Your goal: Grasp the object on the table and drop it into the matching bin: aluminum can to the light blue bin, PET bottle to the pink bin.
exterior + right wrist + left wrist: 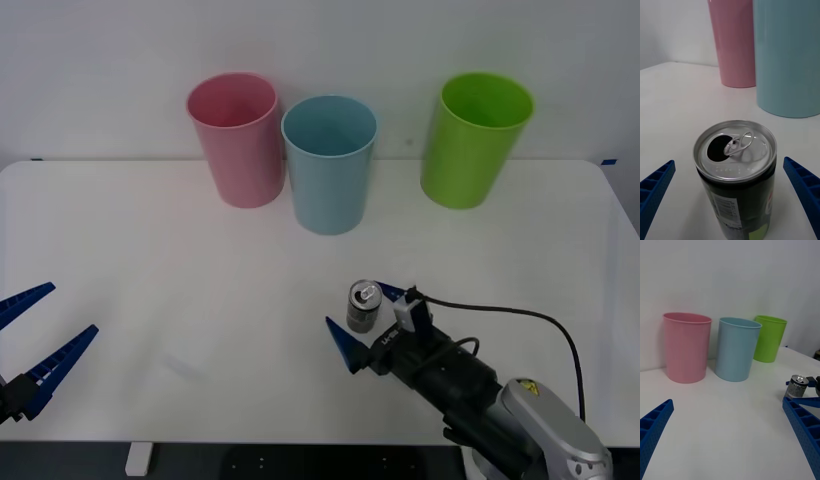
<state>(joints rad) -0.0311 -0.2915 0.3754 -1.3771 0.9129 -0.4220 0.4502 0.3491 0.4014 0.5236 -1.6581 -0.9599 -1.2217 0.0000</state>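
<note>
Right gripper: low over the table, fingers apart around the can, not touching.
Left gripper: waits at 8 o'clock, fingers apart.

Bright, even light; soft shadows on the bench; glare on the can top between the right gripper fingers.

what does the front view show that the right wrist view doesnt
Front view alone: the lime green bin, the left gripper open at the table's near left edge, and the right arm's cable. Right wrist view alone: the aluminum can's opened mouth and pull-tab up close. Both share: the can standing upright between the open right gripper's fingers, the pink bin and the light blue bin.
</note>
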